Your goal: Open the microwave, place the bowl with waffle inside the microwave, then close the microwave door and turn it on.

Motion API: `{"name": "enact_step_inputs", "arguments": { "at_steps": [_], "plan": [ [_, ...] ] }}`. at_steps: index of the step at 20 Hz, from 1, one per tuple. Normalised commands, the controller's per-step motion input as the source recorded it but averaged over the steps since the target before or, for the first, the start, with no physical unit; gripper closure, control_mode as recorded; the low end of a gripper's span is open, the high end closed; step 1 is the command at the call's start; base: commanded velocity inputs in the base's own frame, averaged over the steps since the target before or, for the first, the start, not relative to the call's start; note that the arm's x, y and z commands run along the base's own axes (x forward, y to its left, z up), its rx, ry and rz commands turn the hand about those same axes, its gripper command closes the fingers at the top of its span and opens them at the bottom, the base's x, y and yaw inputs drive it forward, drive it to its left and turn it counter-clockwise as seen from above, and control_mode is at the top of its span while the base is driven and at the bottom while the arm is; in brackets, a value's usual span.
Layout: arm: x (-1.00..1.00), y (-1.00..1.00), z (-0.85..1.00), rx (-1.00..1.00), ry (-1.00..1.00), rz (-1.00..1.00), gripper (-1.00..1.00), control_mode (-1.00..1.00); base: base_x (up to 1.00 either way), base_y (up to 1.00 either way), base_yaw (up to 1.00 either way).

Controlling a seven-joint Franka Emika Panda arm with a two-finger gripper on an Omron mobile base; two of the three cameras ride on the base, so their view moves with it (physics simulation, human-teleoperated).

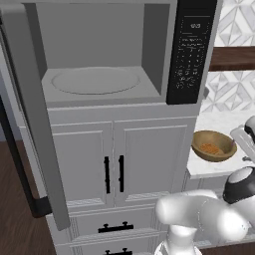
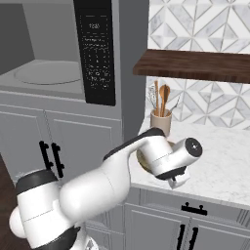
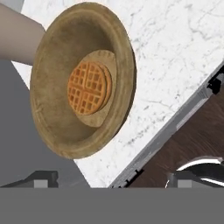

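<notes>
Hovering above the bowl with waffle (image 3: pixel 83 81), the claw (image 3: pixel 113 179) is held wide and empty; the bowl could be nudged off the counter (image 3: pixel 175 57) edge.

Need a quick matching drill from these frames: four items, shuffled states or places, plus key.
1. microwave door
2. bowl with waffle
3. turntable plate
4. tool

A. on the marble counter
B. swung open
C. inside the grey cavity
D. open, holding nothing, above the counter edge

Pairs: 1-B, 2-A, 3-C, 4-D
</notes>
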Motion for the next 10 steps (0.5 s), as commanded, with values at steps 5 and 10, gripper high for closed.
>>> {"name": "enact_step_inputs", "arguments": {
  "at_steps": [5,10],
  "plan": [
    [0.16,-0.29,-0.27,0.00,0.05,0.00,-1.00,-1.00,0.00,0.00,0.00],
    [0.22,-0.31,-0.21,0.00,0.04,0.00,-1.00,-1.00,0.00,0.00,0.00]
  ]
}}
